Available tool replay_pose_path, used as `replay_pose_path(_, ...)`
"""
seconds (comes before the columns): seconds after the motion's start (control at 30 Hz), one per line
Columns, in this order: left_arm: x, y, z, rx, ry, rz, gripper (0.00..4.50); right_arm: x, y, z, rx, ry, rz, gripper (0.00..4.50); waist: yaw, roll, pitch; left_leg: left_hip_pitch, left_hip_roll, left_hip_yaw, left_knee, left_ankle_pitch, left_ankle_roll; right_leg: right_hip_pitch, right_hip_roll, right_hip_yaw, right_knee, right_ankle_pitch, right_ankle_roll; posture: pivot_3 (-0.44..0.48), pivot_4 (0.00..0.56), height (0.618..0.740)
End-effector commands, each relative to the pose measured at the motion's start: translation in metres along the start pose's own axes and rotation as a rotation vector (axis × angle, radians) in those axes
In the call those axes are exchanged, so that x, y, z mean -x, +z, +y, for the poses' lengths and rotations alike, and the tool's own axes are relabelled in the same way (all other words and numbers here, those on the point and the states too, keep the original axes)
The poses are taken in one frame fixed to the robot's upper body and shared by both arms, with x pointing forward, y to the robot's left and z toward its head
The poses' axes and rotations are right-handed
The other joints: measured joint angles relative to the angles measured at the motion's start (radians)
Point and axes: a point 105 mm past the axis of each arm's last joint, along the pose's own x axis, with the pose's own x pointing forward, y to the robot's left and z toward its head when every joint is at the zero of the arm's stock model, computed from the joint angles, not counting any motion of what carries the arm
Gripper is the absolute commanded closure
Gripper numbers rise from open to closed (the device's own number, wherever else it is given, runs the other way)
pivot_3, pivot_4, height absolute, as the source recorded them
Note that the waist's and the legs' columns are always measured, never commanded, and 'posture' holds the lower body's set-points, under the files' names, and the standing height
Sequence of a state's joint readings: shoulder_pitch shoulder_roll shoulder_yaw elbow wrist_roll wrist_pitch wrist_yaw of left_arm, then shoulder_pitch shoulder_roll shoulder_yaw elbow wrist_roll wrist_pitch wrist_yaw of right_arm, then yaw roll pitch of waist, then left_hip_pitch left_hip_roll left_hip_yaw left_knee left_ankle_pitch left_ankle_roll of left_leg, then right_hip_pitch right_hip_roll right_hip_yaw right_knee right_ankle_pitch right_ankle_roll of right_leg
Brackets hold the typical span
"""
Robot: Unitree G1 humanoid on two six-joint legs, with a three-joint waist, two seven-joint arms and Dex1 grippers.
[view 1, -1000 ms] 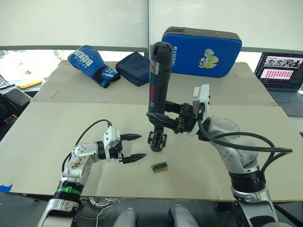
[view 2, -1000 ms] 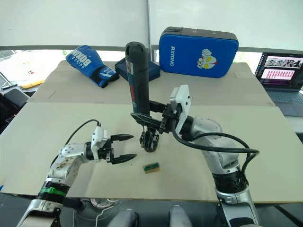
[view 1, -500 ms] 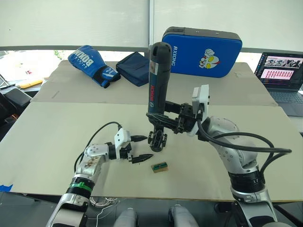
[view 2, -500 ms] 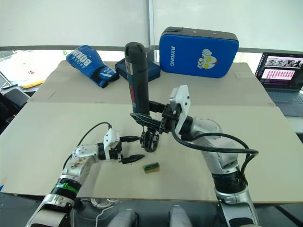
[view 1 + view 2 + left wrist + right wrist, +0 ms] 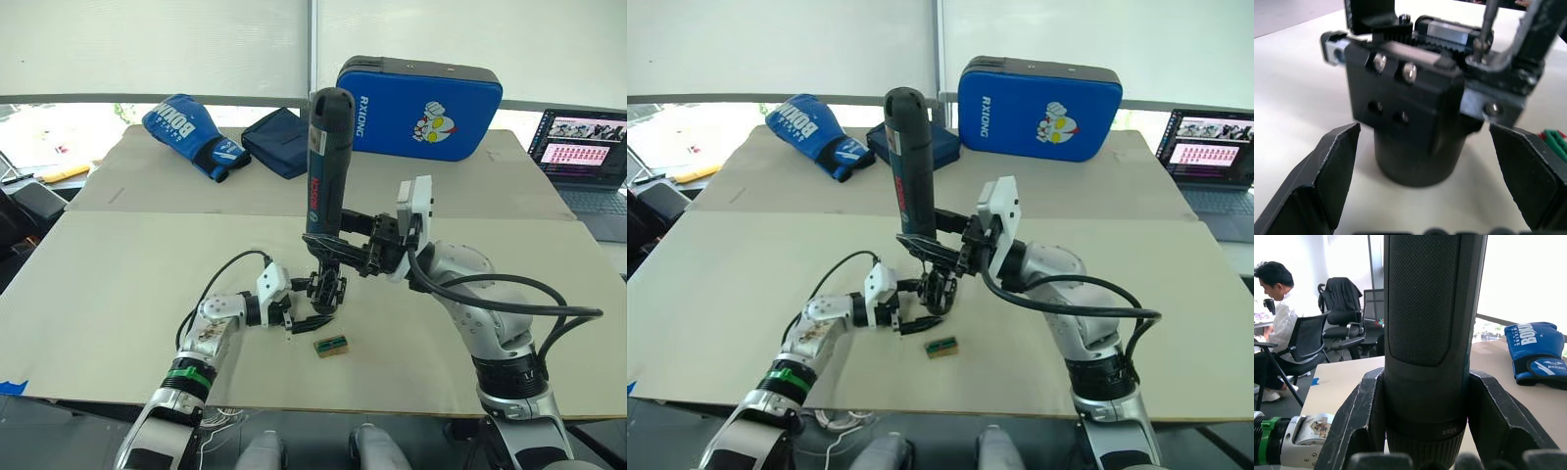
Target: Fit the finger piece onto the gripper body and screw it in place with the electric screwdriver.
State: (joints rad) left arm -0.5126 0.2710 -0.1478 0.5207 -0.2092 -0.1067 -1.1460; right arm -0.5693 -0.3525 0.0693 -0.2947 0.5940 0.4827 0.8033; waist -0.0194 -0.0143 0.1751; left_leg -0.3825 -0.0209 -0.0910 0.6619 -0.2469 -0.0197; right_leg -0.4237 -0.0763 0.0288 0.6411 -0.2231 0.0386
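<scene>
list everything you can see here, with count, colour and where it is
pen-style dark blue electric screwdriver: 1, upright over table centre, held
small black gripper body: 1, under the screwdriver, on the table
small green block: 1, near front edge
blue boxing glove: 1, far left
dark blue folded cloth: 1, beside the glove
blue padded case: 1, far centre
laptop: 1, far right, open
beige table: 1
seated person: 1, background
left claw: open, either side of the gripper body
right claw: shut on the screwdriver

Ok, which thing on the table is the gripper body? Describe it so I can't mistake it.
On the near cardboard-covered table, look directly beneath the upright electric screwdriver held by the right gripper. The gripper body is the small black assembly on a round stubby base, between the left gripper fingers; the green block beside it is flat and coloured.
</scene>
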Motion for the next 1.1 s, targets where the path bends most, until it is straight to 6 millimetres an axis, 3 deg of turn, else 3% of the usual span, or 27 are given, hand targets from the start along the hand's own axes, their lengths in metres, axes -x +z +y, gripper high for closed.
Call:
replay_pose_path(0.03,-0.0018,0.005,0.0024,-0.033,0.002,-0.012,0.0,-0.0016,0.0124,0.0058,0.052,0.02,-0.042,2.57,0.0,0.0,0.0,0.0,0.0,0.0,0.0,0.0,0.0,0.0,0.0,0.0,0.0,0.0,0.0,0.0,0.15,0.74)
replay_pose_path(0.87,-0.01,0.0004,0.002,-0.022,-0.023,0.015,0.0,-0.0012,0.0098,0.0057,0.047,0.018,-0.031,2.57,0.001,0.0,0.0,0.001,0.0,0.0,0.0,0.0,0.0,0.001,0.0,0.0,0.001,0.0,0.0,0.0,0.15,0.74)
replay_pose_path(1.0,-0.0113,-0.0014,0.0005,-0.014,-0.029,0.025,1.17,-0.0012,0.0095,0.0062,0.045,0.018,-0.03,2.57,0.002,0.0,0.0,0.001,0.0,0.0,0.0,0.0,0.0,0.001,0.0,0.0,0.0,0.0,0.0,0.0,0.15,0.74)
replay_pose_path(1.1,-0.0115,-0.0022,-0.001,-0.017,-0.038,0.033,1.17,-0.0012,0.0094,0.0064,0.045,0.018,-0.03,2.57,0.002,0.0,-0.001,0.001,0.0,0.0,0.0,0.0,0.0,0.001,0.0,0.0,0.0,0.0,0.0,0.0,0.15,0.74)
